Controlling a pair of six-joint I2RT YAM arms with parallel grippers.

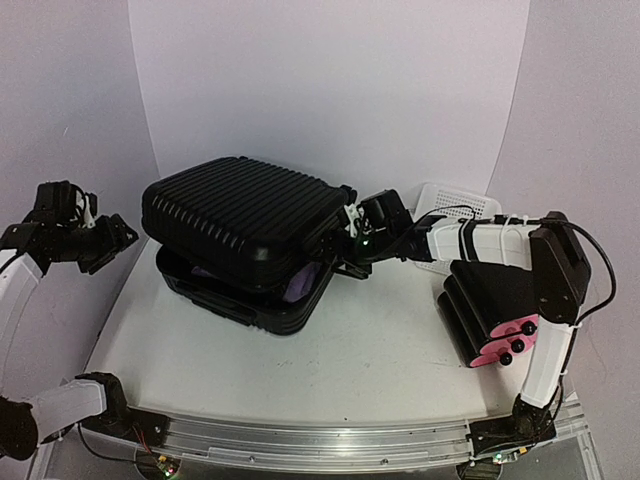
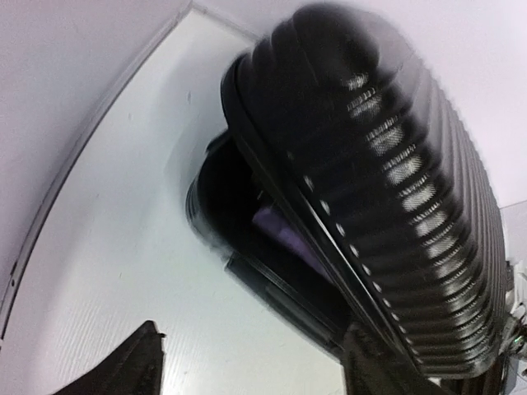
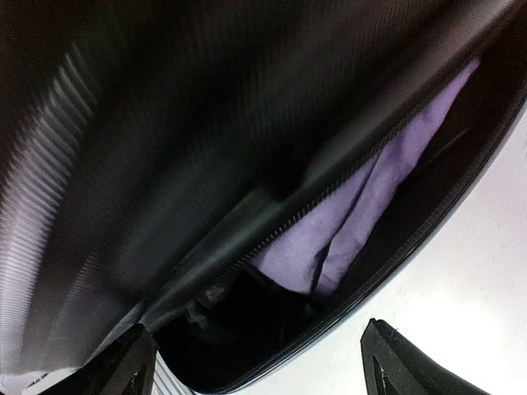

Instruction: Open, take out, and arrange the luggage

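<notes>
**Top view.** The luggage (image 1: pixel 245 225) lies flat at the left-centre of the table (image 1: pixel 380 350). It is a black ribbed hard shell, with the lid lifted part way off the lower half. Purple cloth (image 1: pixel 305 282) shows in the gap.
- The right gripper (image 1: pixel 340 240) is at the lid's right edge. I cannot tell from here whether it touches the lid.
- The left gripper (image 1: pixel 112 243) hangs well apart from the case, off its left side.
- A white mesh basket (image 1: pixel 455 200) is partly hidden behind the right arm.
- A black box with pink drawer fronts (image 1: pixel 495 305) stands near that arm.

**Left wrist view.** The picture is blurred. The grooved lid fills the right half, with the lower shell and a strip of purple beneath it. Only the two dark finger (image 2: pixel 123 370) tips show, at the bottom edge. They are spread wide with nothing between them, so this gripper is released.

**Right wrist view.** This is close on the opening. It shows the lid's ribbed outer side, a zip edge, black lining and folded purple cloth. Both fingers (image 3: pixel 403 362) are cut off by the frame. They are set far apart and clasp nothing.
</notes>
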